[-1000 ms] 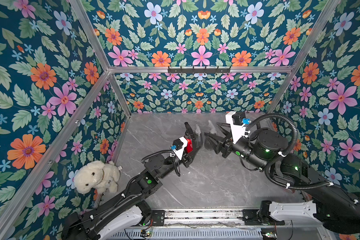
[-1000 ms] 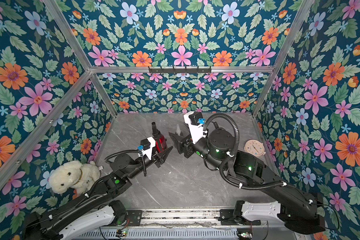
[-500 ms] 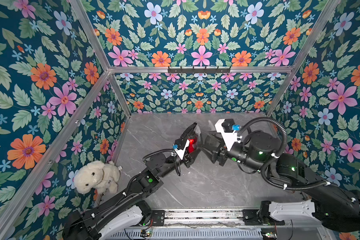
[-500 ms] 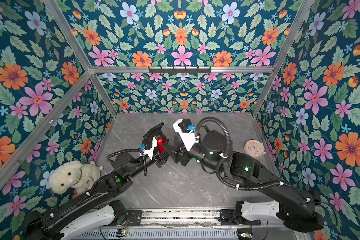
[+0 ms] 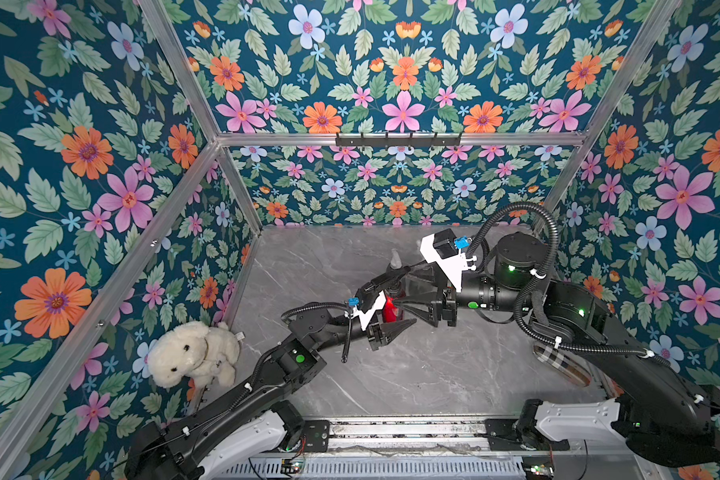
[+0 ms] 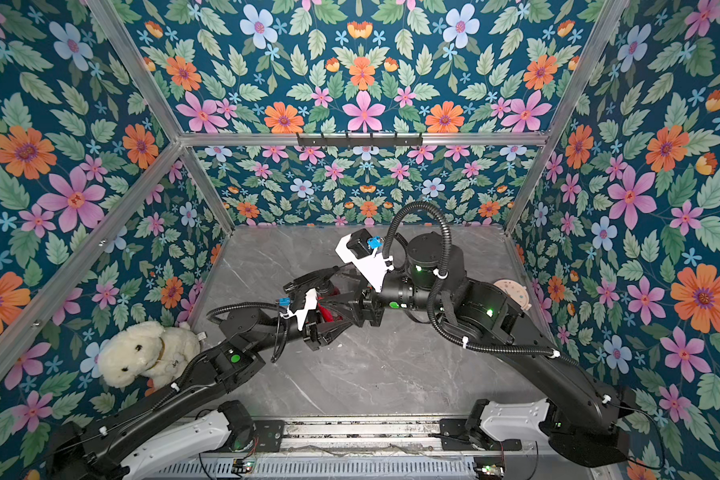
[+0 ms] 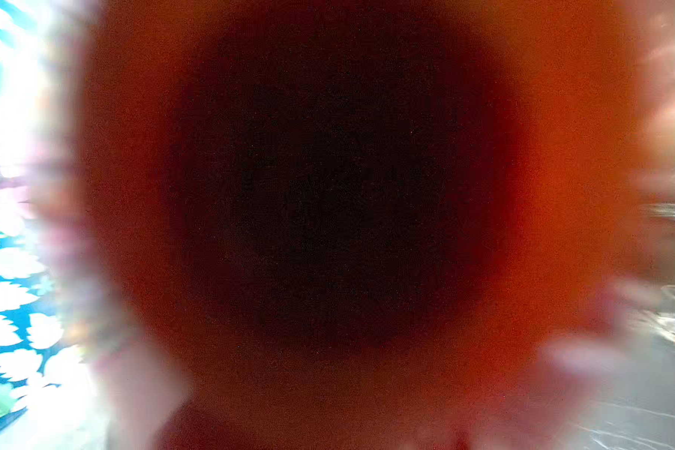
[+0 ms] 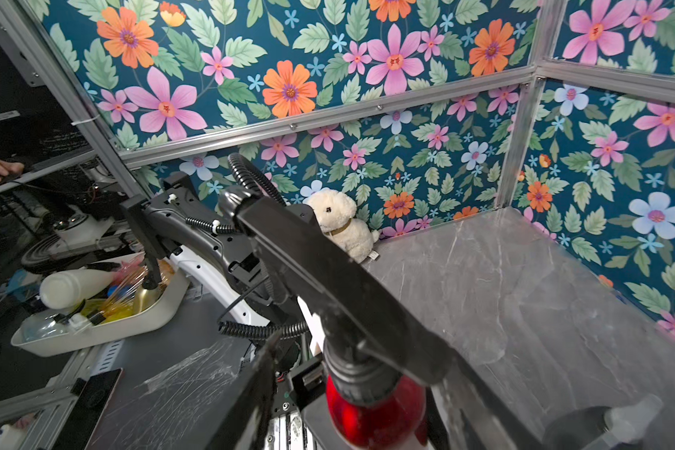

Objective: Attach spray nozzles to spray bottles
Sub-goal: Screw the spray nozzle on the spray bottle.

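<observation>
While the left hand [image 5: 393, 316] is clenched on the small red bottle [image 8: 375, 413], it holds the bottle tilted above the bench [image 5: 412, 374], so close to that wrist's camera that the view is only a red blur. The right hand [image 5: 406, 291] points in from the opposite side, its forearm lying nearly level and its elbow raised behind it. Its jaws stand apart on either side of the bottle's neck, where the black nozzle [image 8: 343, 296] already sits by its collar. Bare space shows between one finger [image 8: 250, 393] and the collar; whether the other finger touches cannot be told. Just beyond the right hand, a whitish nozzle [image 5: 395, 260] tops a smoky-grey bottle [image 5: 417, 277], which the wrist mostly hides. Below both hands and back toward the arm bases, the grey marble lies bare and gives room. Farther out, behind the left hand's wrist, a plush dog [image 5: 192, 355] sits in the corner against the left wall [image 5: 233, 266]. Behind the right hand's elbow, a wooden disc [image 6: 512, 293] lies near the right wall [image 6: 528, 257]. A plaid thing [image 5: 558, 361] lies under that arm, close to the bench's side edge.
</observation>
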